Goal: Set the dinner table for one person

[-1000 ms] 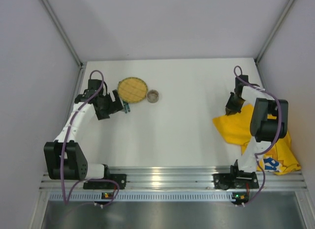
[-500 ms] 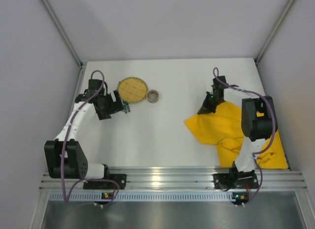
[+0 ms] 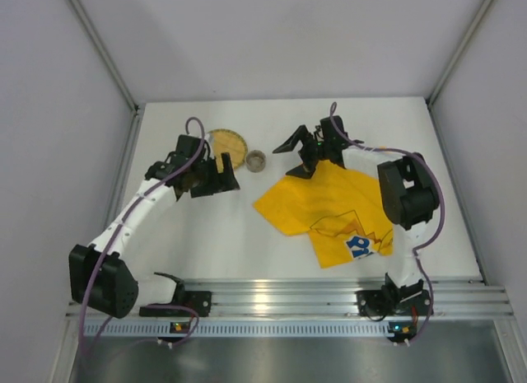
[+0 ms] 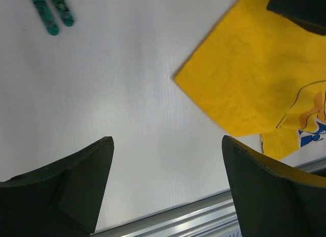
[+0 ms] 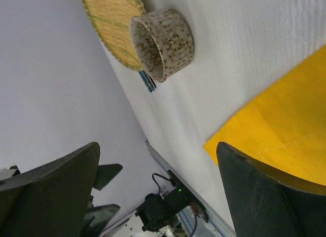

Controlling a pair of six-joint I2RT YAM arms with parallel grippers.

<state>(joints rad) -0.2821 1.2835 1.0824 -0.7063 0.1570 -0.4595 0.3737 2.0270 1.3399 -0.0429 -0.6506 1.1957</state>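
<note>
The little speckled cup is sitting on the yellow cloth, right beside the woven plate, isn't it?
Not quite. The speckled cup stands on the bare white table, not on the yellow cloth, though it is right beside the woven plate. The right wrist view shows the gap.

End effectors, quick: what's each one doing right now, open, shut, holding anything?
Left end effector: open, empty.
Right end effector: open, empty.

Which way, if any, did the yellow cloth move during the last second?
Yes: the yellow cloth slid left across the dinner table toward the speckled cup, which stayed put.
</note>
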